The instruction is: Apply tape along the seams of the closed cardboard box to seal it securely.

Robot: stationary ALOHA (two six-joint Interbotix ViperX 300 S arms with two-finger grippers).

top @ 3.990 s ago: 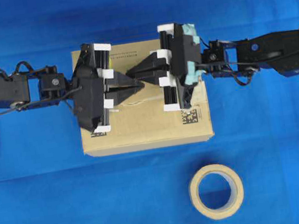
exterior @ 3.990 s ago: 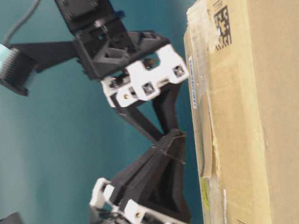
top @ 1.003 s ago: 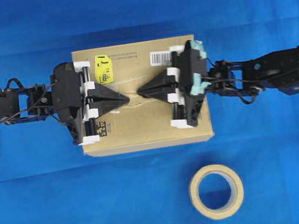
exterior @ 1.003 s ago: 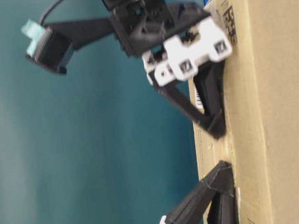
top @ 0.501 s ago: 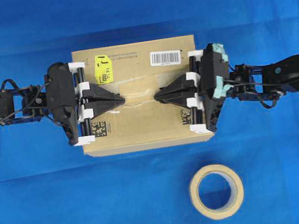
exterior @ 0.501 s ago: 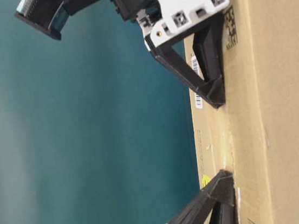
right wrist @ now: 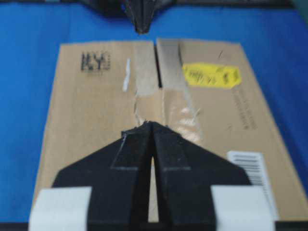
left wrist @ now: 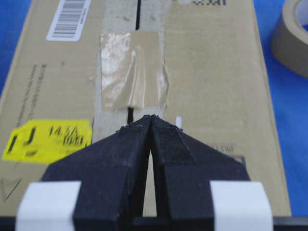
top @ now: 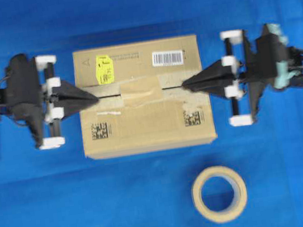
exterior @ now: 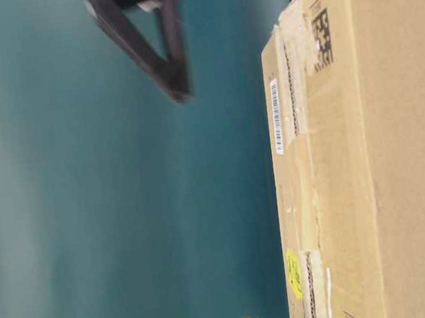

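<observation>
The roll (top: 219,193) lay nearest on the blue cloth (top: 151,192), just in front of the box (top: 148,131) and not touching it. The box sat between the arms, and the tape (top: 140,91) lay flat across the middle of the seam (top: 109,95), which showed bare toward both ends. The left gripper (top: 94,98) was clenched, empty, tips at the box's left edge; the right gripper (top: 186,85) was likewise clenched and empty, tips over the right edge. Both pointed along the seam, probably because closed tips serve to rub tape flat. In the table-level view one gripper hung well clear of the box. The sticker (top: 103,69) and barcode (top: 167,57) lay farthest.
</observation>
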